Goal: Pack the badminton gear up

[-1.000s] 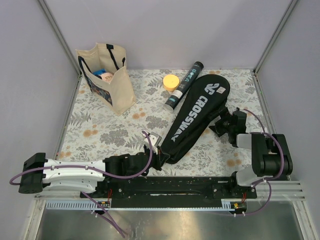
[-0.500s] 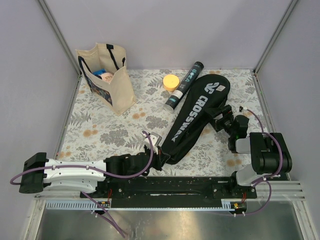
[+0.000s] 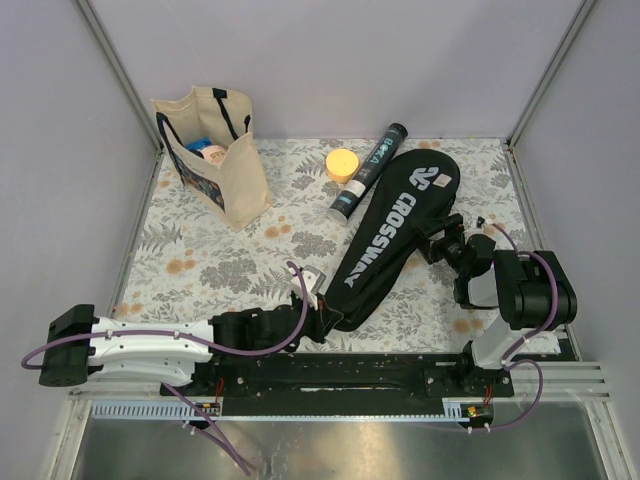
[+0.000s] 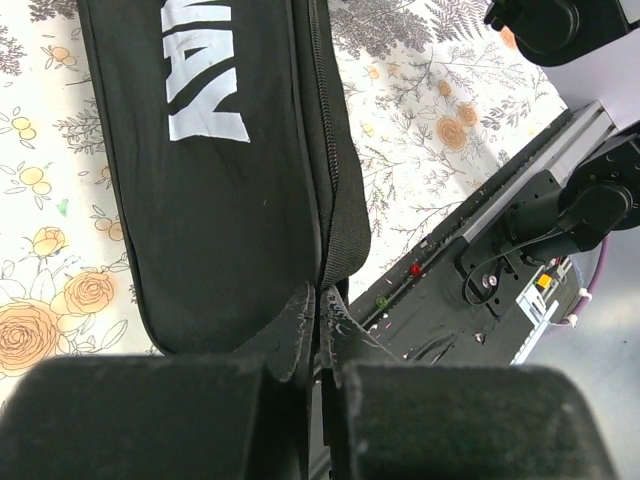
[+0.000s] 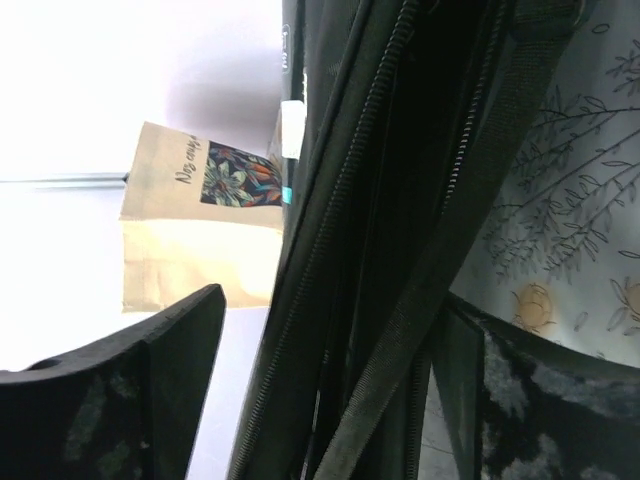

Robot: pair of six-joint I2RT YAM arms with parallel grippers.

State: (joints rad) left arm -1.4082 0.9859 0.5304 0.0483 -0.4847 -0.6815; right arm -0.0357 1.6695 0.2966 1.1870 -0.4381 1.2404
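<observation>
The black "CROSSWAY" racket cover lies slantwise on the floral table. My left gripper is shut on the cover's narrow near end; in the left wrist view its fingertips meet on the edge seam and strap of the cover. At the cover's right edge my right gripper stands open. The right wrist view shows the cover's zippered edge and a webbing strap lying between the spread jaws of the right gripper. The long black lettered tube lies beside the cover's wide end.
A beige tote bag with dark handles stands at the back left, also seen as a tote bag beyond the cover. A round yellow lid lies next to the tube. The black rail runs along the near edge.
My right gripper has risen a little and its arm has turned in toward the cover's right edge. The left gripper stays shut on the cover's near end.
</observation>
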